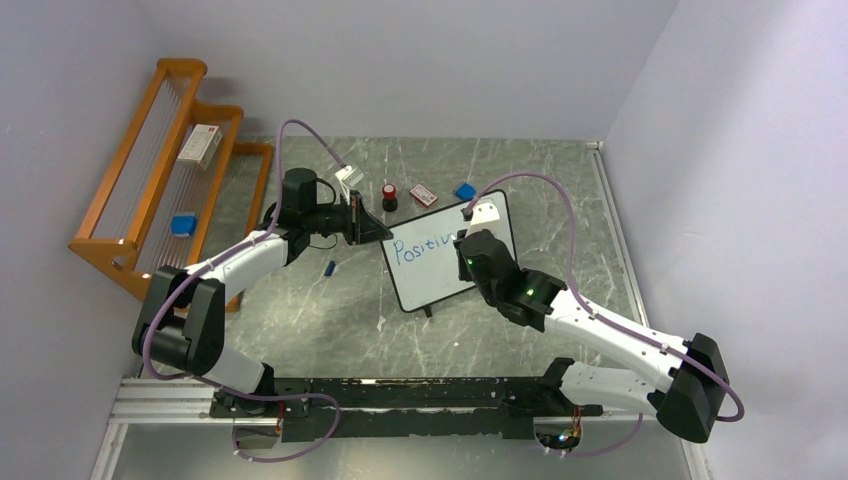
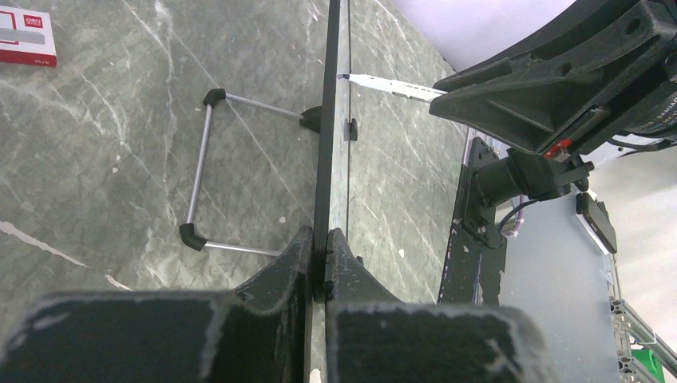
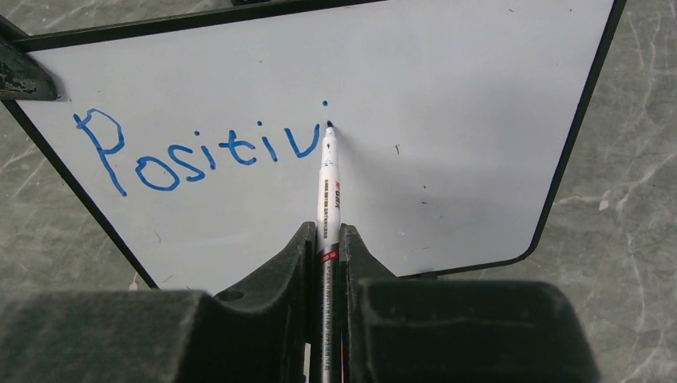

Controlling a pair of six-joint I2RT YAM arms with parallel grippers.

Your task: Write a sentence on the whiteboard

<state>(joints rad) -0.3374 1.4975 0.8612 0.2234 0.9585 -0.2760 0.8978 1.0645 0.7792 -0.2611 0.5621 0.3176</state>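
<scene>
My right fingers are clamping tight on the marker pen, pointing it forward so its tip is touching the whiteboard just after "Positivi", where the sentence is standing unfinished. My left fingers are pinching the board's left edge, steadying it mid-worktop against the pen's push, I judge

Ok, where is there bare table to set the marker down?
The widest bare patch is the grey marble tabletop between the black-framed whiteboard and the black base rail. There is also the strip right of the board. It is crowded behind the board: red-capped bottle, red-white card, blue block.
</scene>
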